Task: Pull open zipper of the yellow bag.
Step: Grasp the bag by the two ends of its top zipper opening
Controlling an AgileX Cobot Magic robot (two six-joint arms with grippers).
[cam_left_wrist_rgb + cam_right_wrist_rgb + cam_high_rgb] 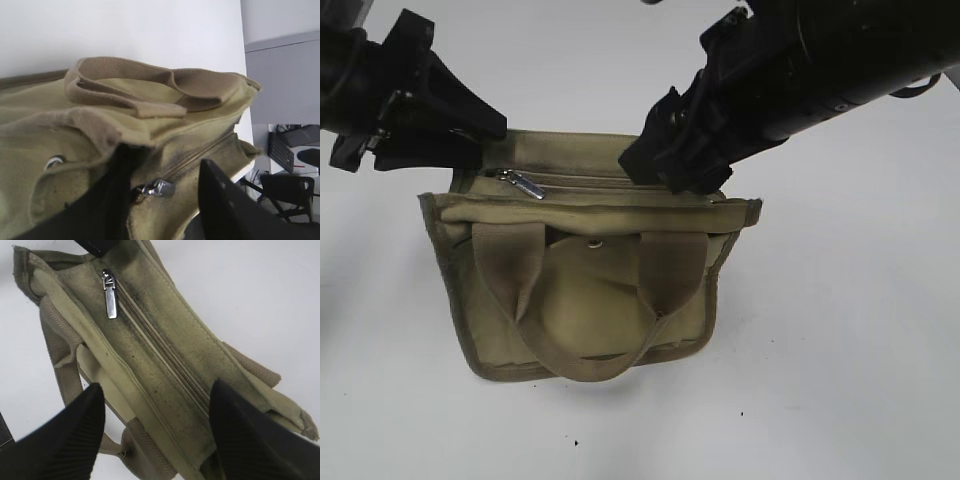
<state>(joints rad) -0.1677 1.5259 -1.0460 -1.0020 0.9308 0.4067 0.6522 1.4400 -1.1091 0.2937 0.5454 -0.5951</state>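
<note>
The zipper (610,182) runs straight across the top of the yellow bag (590,290), a bit above the middle of the exterior frame, and its teeth look closed along the whole visible length. The silver pull tab (525,184) sits at the left end of that line, lying flat on the tape. In the right wrist view the same tab (110,295) shows near the top left, with the zipper slanting down to the lower right.

The bag itself sits on a plain white bench (840,380), handles (580,300) flopped toward the bottom of the frame, a round snap button (595,242) just under the top edge.

The left hand (470,140) comes in from the upper left, at the bag's left end beside the tab; its fingers are about half spread, one dark finger (220,205) showing just right of the tab, the bag's top edge caught between the fingers. The right hand (675,170) reaches down from the upper right, its fingers (60,435) spread wide on either side of the bag's top at the right end, not clamped shut on anything.
</note>
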